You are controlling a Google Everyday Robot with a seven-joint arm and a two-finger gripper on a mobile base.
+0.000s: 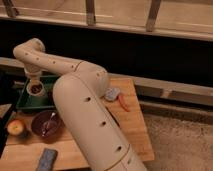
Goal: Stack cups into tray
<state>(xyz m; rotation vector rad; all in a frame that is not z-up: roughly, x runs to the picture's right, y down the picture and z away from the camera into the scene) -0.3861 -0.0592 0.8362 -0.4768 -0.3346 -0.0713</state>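
Observation:
The dark green tray lies at the back left of the wooden table. One pale cream cup with a dark inside is held in the air above the tray. My gripper hangs from the bent wrist straight over this cup, shut on its rim. The arm's thick cream link crosses the table's middle and hides the tray's right part. No other cup shows.
A dark purple bowl with a utensil in it stands in front of the tray. An apple lies to its left. A blue sponge is at the front edge. A grey-blue object and a red one lie at the right.

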